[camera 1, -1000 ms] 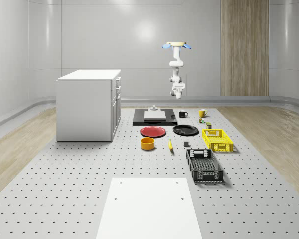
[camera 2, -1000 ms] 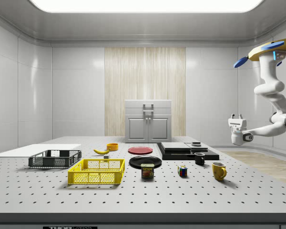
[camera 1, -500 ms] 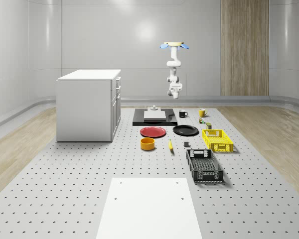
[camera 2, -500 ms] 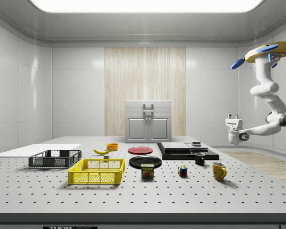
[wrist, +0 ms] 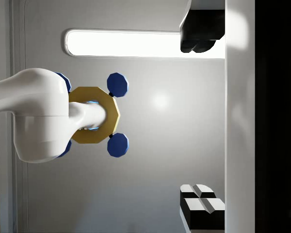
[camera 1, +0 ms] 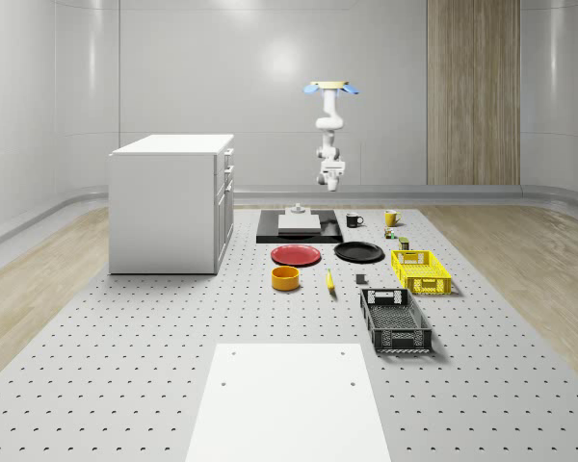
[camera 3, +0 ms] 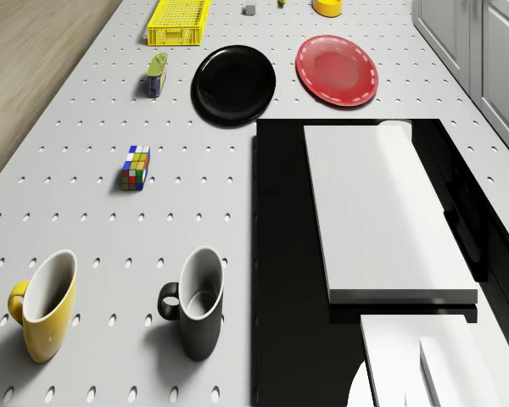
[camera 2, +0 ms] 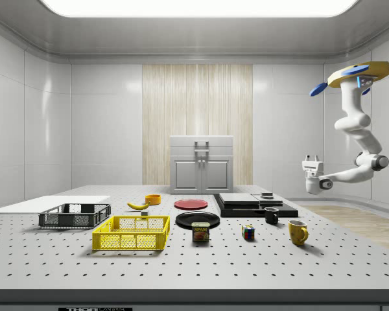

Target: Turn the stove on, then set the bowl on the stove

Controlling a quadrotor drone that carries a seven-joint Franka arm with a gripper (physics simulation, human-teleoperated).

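The stove (camera 1: 299,234) is a black base with a white slab (camera 3: 382,212) at the table's far end; it also shows in the side view (camera 2: 253,206). The orange bowl (camera 1: 286,278) stands on the table nearer the camera, beside a banana; the side view (camera 2: 153,199) shows it too. My drone (camera 1: 329,87) hovers high over the far end of the table, behind the stove. The arm hangs below it with the gripper (camera 2: 310,159) pointing upward, open and empty, above and just past the stove's far edge. In the wrist view the fingers (wrist: 201,208) stand wide apart.
A white cabinet (camera 1: 169,202) stands on the whole-scene view's left. Red plate (camera 1: 297,255), black plate (camera 1: 358,252), yellow basket (camera 1: 421,270) and black basket (camera 1: 395,320) lie in front of the stove. Black mug (camera 3: 199,301), yellow mug (camera 3: 47,305), cube (camera 3: 136,167) and can (camera 3: 157,74) sit beside it.
Drone and arm have shifted toward the whole-scene view's left and the side view's left, closer to the stove. The gripper sits at about the same height. Table objects have not moved.
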